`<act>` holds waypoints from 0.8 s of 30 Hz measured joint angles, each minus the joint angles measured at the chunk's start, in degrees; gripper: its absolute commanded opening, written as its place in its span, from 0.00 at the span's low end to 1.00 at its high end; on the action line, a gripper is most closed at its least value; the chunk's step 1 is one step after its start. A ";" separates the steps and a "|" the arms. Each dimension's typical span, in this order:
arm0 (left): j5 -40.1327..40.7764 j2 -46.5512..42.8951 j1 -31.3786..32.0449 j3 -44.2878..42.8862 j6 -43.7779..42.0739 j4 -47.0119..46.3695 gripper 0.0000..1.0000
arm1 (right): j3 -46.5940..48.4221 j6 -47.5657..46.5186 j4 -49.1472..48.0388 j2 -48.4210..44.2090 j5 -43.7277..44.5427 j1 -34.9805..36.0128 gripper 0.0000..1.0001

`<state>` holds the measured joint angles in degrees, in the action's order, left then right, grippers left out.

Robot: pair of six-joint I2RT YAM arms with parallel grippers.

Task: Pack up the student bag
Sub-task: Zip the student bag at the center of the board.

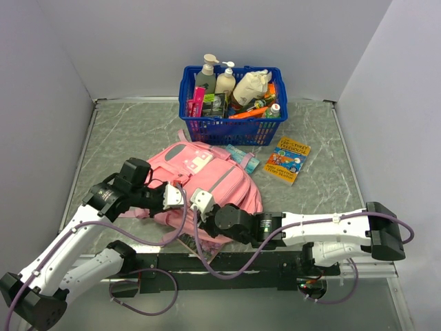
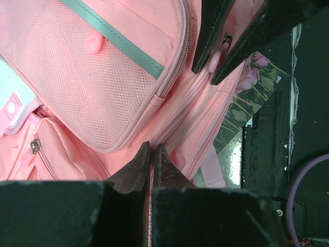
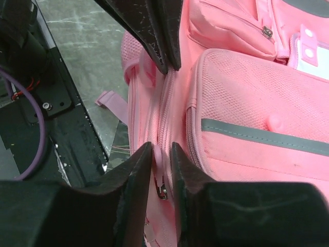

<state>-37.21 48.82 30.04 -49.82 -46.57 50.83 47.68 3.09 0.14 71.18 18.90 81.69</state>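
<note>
Right now the left claw (image 2: pixel 152 152) is pinched tight on a fold of the student bag (image 1: pixel 207 172), beside its zip. Facing it, tip to tip, the right claw (image 3: pixel 162 150) stands narrowly parted around the zip pull (image 3: pixel 160 172); I cannot tell whether it grips. The bag lies flat beneath and beyond both claws.

Blue basket (image 1: pixel 227 128), colourful book (image 1: pixel 288 161)
</note>
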 measured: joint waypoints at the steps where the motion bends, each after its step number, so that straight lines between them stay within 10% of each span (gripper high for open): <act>1: 0.04 0.00 0.00 0.00 0.00 -0.04 0.01 | 0.00 0.09 0.07 0.00 -0.09 -0.13 0.16; 24: -0.87 -3.37 0.79 6.56 -2.32 -3.56 0.01 | -3.93 9.11 1.68 -9.88 -0.33 -0.68 0.04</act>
<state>-38.09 45.45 30.83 -43.27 -48.88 47.27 43.75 12.21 1.83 61.30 18.57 81.01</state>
